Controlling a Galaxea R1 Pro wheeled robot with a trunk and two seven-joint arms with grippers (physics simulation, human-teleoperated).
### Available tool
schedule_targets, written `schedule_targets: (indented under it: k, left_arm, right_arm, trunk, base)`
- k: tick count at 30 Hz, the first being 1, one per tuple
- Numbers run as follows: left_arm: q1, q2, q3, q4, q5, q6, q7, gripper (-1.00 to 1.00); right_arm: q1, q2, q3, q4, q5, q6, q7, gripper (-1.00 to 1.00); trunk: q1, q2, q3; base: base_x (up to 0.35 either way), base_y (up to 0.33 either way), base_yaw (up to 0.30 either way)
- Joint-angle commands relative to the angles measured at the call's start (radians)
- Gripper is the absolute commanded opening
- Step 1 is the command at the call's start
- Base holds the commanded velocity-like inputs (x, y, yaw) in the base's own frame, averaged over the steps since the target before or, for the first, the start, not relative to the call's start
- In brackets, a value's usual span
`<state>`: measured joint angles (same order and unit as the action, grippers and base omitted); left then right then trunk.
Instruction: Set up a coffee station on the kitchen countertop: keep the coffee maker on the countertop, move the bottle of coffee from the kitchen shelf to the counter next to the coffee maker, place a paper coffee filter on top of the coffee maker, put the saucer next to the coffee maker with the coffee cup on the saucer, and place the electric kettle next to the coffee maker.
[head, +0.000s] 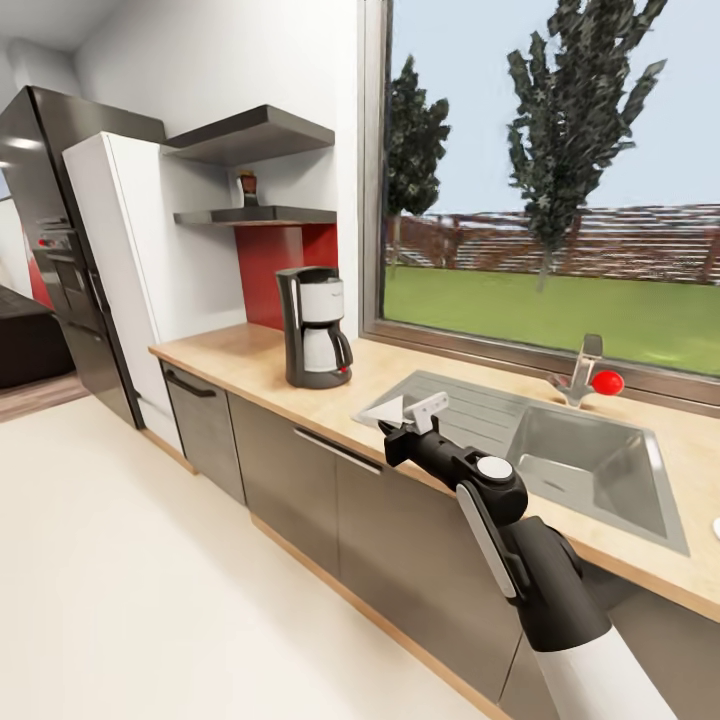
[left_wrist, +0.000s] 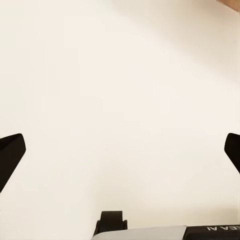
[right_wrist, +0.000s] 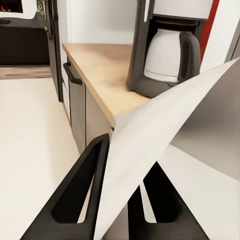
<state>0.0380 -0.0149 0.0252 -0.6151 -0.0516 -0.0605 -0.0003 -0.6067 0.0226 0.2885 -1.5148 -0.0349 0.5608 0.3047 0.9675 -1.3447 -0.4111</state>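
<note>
- Head view: right pincer (head: 405, 425) reaches out over the front edge of the tabletop (head: 240, 365), just before the sink's drainboard, clamped on the paper coffee filter (head: 385, 410), a white pointed sheet.
- Right wrist view, up close: the filter (right_wrist: 160, 150) sits pinched between the two dark fingers (right_wrist: 80, 195) and fans out wide past them, covering part of the scene beyond.
- Coffee maker (head: 315, 328) stands on the tabletop left of the sink, well apart from the pincer. Its pale carafe sits in the machine; contents cannot be told.
- Right wrist view shows the maker (right_wrist: 167, 50) from lower down, carafe and black handle plain, wood-grain tabletop (right_wrist: 100, 65) under it.
- Head view alone gives the wall: thin dark kitchen shelf (head: 255, 215) above the red panel, a small dark bottle-like item (head: 248, 186) on it, too small to identify.
- Sink (head: 590, 465): steel basin, nothing seen inside; tap with red knob (head: 607, 382) behind.
- Left wrist view: left pincer (left_wrist: 120, 150) spread wide, black fingertips (left_wrist: 11, 152) at both edges, nothing between them, pale floor (left_wrist: 120, 90) beyond.
</note>
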Motion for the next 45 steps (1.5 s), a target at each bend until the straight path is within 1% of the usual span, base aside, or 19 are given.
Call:
schedule_targets:
  k: [1,45]
  left_arm:
    - [0.0,-0.001,0.003,-0.001,-0.005,-0.002,0.0,1.0]
    - [0.0,-0.001,0.002,-0.001,-0.005,-0.001,0.002,1.0]
  right_arm:
    - [-0.001,0.0,-0.001,-0.001,-0.007,0.007,0.001,-1.0]
    - [-0.001,-0.001,-0.002,-0.001,-0.005,0.007,0.001,-1.0]
  trunk:
    - [-0.004,0.007,0.002]
    - [-0.173,0.315,0.14]
  base:
    - [0.008,0.003,0.0]
    - [0.0,0.0,0.0]
